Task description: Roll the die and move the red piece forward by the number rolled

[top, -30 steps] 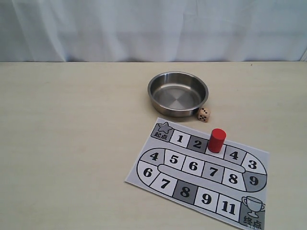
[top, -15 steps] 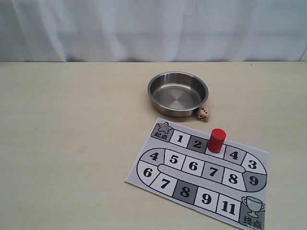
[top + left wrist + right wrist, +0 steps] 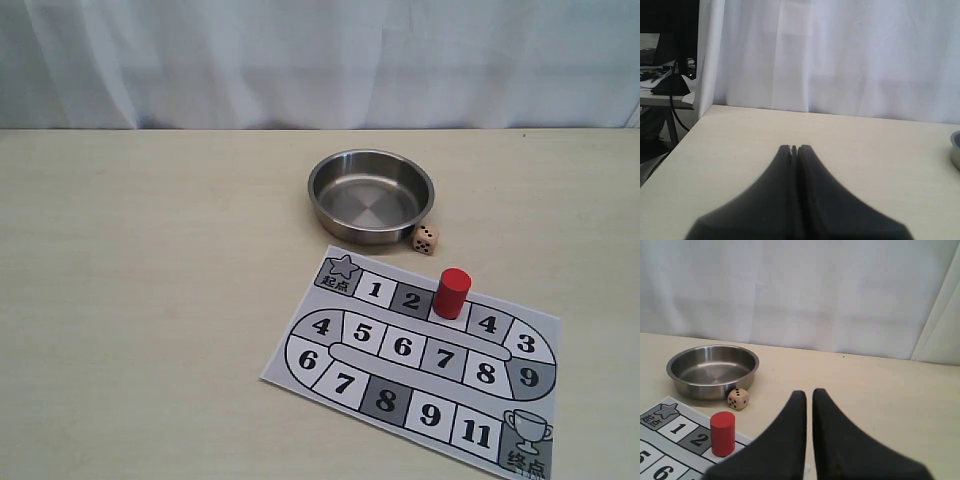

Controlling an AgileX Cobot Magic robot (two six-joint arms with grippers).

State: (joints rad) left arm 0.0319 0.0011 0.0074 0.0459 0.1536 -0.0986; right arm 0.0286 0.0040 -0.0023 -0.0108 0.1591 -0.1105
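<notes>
The die (image 3: 425, 239) is lying just beside the bowl (image 3: 371, 154), the red piece (image 3: 452, 293) standing on the board (image 3: 382, 400). The left gripper (image 3: 794, 148), closed, and right gripper (image 3: 809, 392), all but closed, are holding nothing.

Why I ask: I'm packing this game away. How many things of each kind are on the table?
die: 1
red piece: 1
steel bowl: 1
numbered game board: 1
Total: 4
</notes>
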